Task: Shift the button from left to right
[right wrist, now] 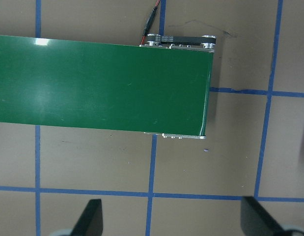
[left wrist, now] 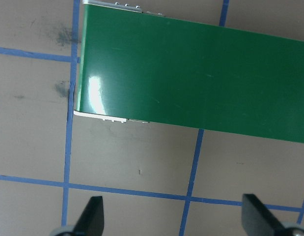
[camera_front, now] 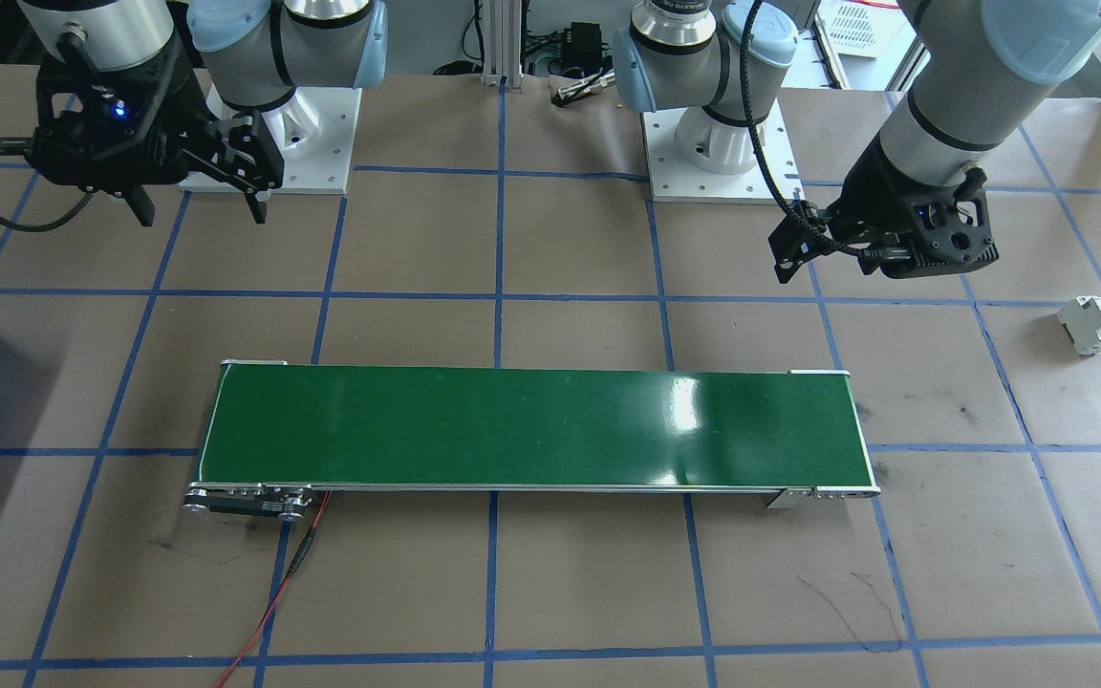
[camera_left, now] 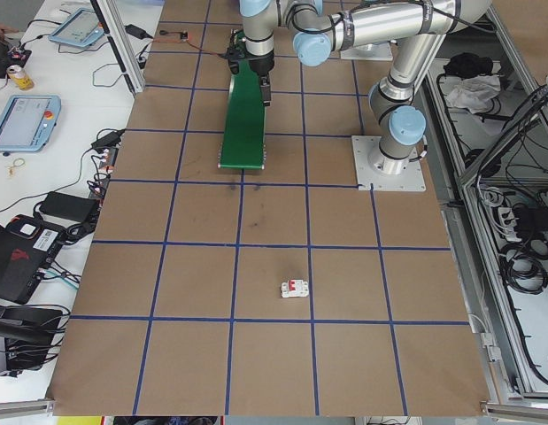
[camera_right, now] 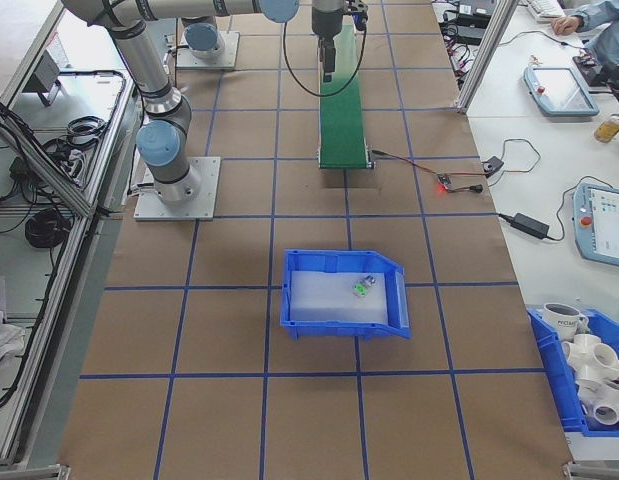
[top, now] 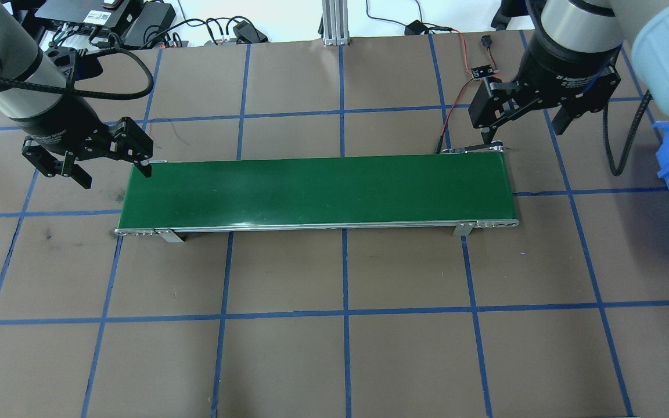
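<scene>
**Both grippers wide open over the belt ends; button in the blue bin**

Left gripper [top: 111, 169]: jaws spread wide, nothing held, hanging above the table just off the left end of the green belt [top: 317, 188]. From its wrist camera, two dark fingertips [left wrist: 93, 216] at the bottom edge, far apart, with bare brown paper and blue tape lines between them and the belt's end above.

Right gripper [top: 526, 130]: also spread wide and holding nothing, hovering by the far corner of the belt's right end. In its wrist view, fingertips [right wrist: 90, 216] well apart at the bottom edge, belt end with its roller bracket and a red wire [right wrist: 151, 22] above.

Button [camera_right: 362, 288]: lying in the blue bin [camera_right: 345, 322] on the table's right side, well apart from the belt and from both grippers; seen only as a small green and white speck on the bin's pale floor, too small to tell how it lies.

Breaker [camera_front: 1093, 323]: white with a red toggle, lying on the paper on the robot's left side, well apart from the belt and past the left gripper.

Tablets [camera_right: 559, 90], cables and cups [camera_right: 586, 365] on the white benches beside the table; a person's sleeve [camera_right: 601, 15] at the far bench corner in the right side view.
</scene>
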Motion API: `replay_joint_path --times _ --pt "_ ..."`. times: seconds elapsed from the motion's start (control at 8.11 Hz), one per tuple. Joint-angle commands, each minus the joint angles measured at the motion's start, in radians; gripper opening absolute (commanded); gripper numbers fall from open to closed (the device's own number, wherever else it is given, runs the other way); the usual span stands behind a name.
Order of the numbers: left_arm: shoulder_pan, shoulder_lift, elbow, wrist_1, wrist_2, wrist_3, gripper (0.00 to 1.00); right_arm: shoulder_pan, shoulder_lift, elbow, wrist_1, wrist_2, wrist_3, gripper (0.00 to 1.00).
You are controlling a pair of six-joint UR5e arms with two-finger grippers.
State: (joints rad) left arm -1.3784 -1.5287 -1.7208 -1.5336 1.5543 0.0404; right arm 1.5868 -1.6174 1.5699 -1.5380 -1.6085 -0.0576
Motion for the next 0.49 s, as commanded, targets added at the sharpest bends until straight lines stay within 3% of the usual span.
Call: replay_joint_path --times 0.0,0.37 --pt "-0.008 -0.001 0.000 0.000 0.001 -0.008 1.00 0.022 0.001 0.001 0.001 -0.001 0.035 1.00" --pt "-0.008 0.004 -0.003 0.000 0.007 -0.007 1.00 0.022 0.002 -0.001 0.002 -0.004 0.018 1.00"
